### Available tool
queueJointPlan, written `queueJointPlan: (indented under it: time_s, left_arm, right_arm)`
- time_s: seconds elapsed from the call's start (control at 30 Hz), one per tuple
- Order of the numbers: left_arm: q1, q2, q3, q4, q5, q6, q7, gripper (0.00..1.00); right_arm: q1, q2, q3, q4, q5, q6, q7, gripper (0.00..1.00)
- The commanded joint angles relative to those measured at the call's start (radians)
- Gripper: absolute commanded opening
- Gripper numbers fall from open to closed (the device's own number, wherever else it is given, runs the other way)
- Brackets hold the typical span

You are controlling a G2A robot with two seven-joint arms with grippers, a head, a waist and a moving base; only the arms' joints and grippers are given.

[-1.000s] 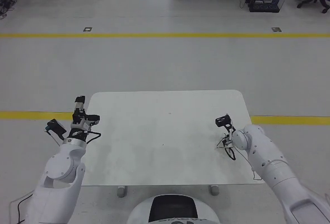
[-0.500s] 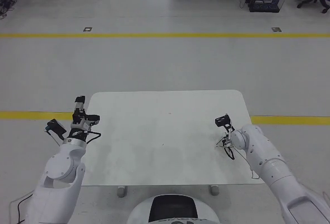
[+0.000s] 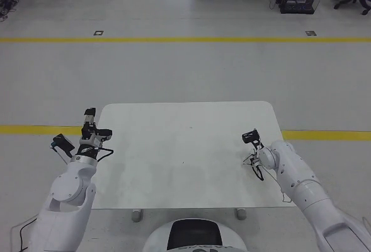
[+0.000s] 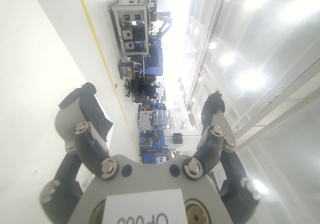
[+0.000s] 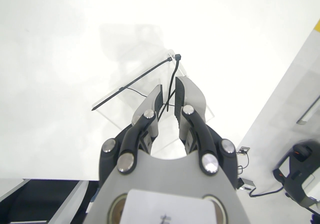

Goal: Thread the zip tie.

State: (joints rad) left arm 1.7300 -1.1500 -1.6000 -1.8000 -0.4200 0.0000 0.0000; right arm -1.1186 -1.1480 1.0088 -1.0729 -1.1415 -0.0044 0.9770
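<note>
Jaws of the right gripper (image 5: 168,82) stand drawn almost together and appear to pinch the black zip tie (image 5: 140,79), whose strap slants from one pad to the other in the slim gap between them. Beyond the jaws the strap runs on to the tie's square head. From just beside that head a straight length goes off to a pointed tip, and whether this length has passed through the head cannot be told. Tie and jaws sit over a clear plastic sheet (image 5: 120,110) on the white worktop (image 3: 185,126), close to its right edge in the top view. Well apart, at the left edge, the left gripper (image 4: 150,92) points out into the room, its jaws spread wide with nothing between them. The step in hand looks like securing the strap so the tip can be fed to the head. The next move likely calls for the right hand to go on working the tie by itself while the free arm stays still, with the tip to be lined up with the small slot, where a slight misaim would send it past.
</note>
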Motion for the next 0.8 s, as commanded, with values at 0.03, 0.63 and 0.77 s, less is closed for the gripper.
queueJointPlan:
  time_s: [0.03, 0.63, 0.77]
  left_arm:
    - [0.0, 0.0, 0.0, 0.0, 0.0, 0.0, 0.0, 1.0]
    - [0.0, 0.0, 0.0, 0.0, 0.0, 0.0, 0.0, 1.0]
    - [0.0, 0.0, 0.0, 0.0, 0.0, 0.0, 0.0, 1.0]
  right_arm:
    - [0.007, -0.004, -0.004, 0.014, 0.001, -0.002, 0.005, 0.14]
    - [0.05, -0.029, -0.025, 0.098, 0.017, -0.009, -0.004, 0.13]
    - [0.057, -0.033, -0.026, 0.114, 0.026, -0.012, -0.008, 0.05]
